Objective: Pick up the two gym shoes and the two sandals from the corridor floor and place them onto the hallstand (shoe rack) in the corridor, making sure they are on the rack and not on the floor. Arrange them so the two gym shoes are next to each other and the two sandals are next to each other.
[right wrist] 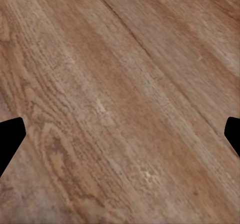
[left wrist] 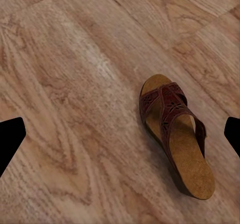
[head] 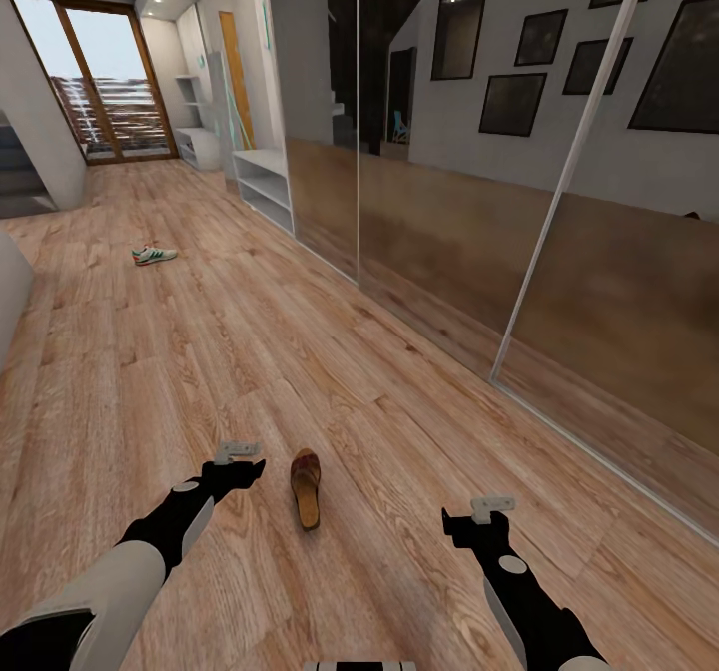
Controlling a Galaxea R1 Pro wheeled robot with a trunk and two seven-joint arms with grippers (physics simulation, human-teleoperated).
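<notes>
Sandal on the floor between two empty grippers.

The left gripper (head: 243,463) hangs above the wood floor (head: 300,351) with fingers spread wide, nothing between them; a brown sandal (head: 306,487) lies just beside its right fingertip. The right gripper (head: 469,521) is likewise spread and empty over bare planks. A sneaker (head: 154,254) lies well beyond both grippers, near a grey shoe rack (head: 265,184).

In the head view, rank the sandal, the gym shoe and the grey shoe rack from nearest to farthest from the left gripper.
1. Sandal: on the floor just beside the left gripper, toward the right arm.
2. Gym shoe: well ahead on the floor, slightly leftward.
3. Grey shoe rack: farther still, against the wall on the corridor's right side.
</notes>
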